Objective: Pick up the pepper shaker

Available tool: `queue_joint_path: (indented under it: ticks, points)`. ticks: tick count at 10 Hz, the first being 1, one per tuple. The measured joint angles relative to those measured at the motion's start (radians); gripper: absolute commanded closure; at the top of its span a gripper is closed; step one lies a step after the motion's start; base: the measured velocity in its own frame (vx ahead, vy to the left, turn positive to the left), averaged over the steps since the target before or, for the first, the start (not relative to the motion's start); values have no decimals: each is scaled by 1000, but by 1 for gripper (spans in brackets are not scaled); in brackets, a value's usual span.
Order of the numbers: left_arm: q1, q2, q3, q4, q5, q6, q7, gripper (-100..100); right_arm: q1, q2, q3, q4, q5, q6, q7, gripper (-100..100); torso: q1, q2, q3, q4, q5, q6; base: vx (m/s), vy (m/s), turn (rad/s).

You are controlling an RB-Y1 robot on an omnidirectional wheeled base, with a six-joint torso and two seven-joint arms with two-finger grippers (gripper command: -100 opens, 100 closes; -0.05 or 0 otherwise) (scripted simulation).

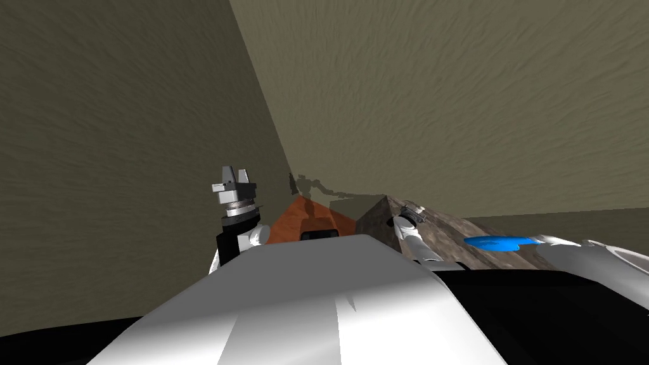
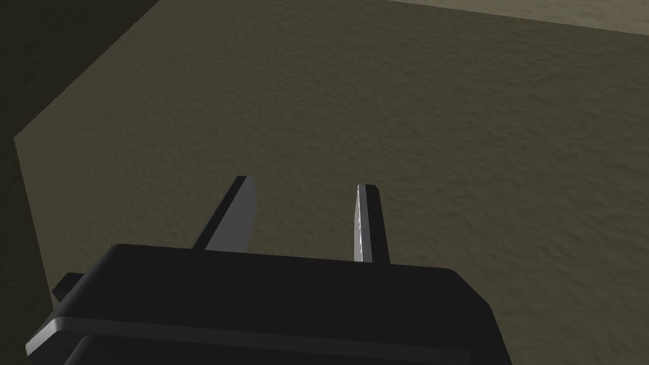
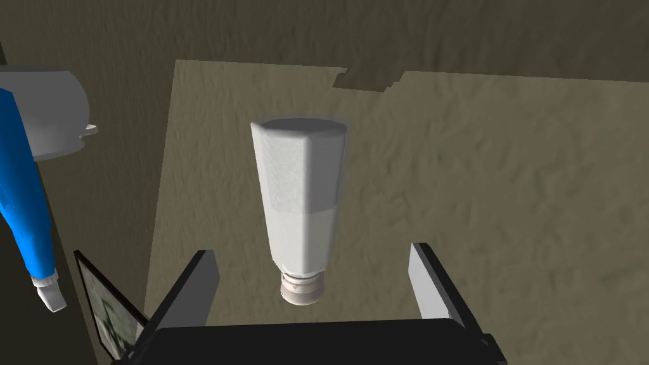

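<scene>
My right pincer (image 3: 312,250) is spread wide, one finger on each side of the pale grey pepper shaker (image 3: 301,196), neither touching it. Its narrow ribbed end points at my palm. Beyond lie a blue object (image 3: 25,209) and a white bowl (image 3: 54,120). My left pincer (image 2: 305,184) is parted and holds nothing.

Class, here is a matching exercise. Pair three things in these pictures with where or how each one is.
Things:
1 pepper shaker
2 left gripper
3 blue object

Places or states:
A beside a grey vessel
B between the open fingers of the right gripper, not gripped
C raised, open and empty

Pairs: 1-B, 2-C, 3-A
</scene>
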Motion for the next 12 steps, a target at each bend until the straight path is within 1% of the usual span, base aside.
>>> queue_joint_path:
  ticks: [1, 2, 3, 4, 5, 7, 8, 10, 11, 12]
  points:
    - [0, 0, 0, 0, 0, 0, 0, 0, 21, 29, -22, -62, 11, -19, 37, -100, 0, -4, -2, -1, 0, 0, 114, -21, -166]
    - [0, 0, 0, 0, 0, 0, 0, 0, 18, 39, -25, -65, 34, -32, 40, -100, 1, -4, -3, -1, 0, -1, 96, -45, -233]
    - [0, 0, 0, 0, 0, 0, 0, 0, 23, 57, -36, -92, 55, -50, 45, -100, 0, -4, -2, -1, 0, 0, 123, -44, -422]
    - [0, 0, 0, 0, 0, 0, 0, 0, 20, 81, -52, -125, 76, -74, 68, -100, 0, -5, -3, -1, 0, 0, 101, -21, -106]
    - [0, 0, 0, 0, 0, 0, 0, 0, 19, 90, -57, -132, 95, -90, 73, -100, 0, -4, -2, -1, 0, -2, 101, -35, -210]
    - [0, 0, 0, 0, 0, 0, 0, 0, 33, 135, -83, -195, 144, -129, 97, -100, -1, -5, -3, -1, 0, 0, 147, -52, -375]
    - [0, 0, 0, 0, 0, 0, 0, 0, 24, 162, -92, -209, 182, -151, 103, -100, -2, -7, -4, -2, -1, -1, 121, -15, -119]
    - [0, 0, 0, 0, 0, 0, 0, 0, 44, 195, -122, -284, 200, -188, 152, -100, 0, -4, -3, -1, 0, -1, 92, -3, -187]
    - [0, 0, 0, 0, 0, 0, 0, 0, 43, 203, -125, -289, 219, -198, 153, -100, 1, -2, -2, -1, 0, -2, 84, -1, -263]
    - [0, 0, 0, 0, 0, 0, 0, 0, 45, 216, -133, -304, 247, -213, 149, -100, 1, -2, -1, -1, 0, -1, 127, -11, -466]
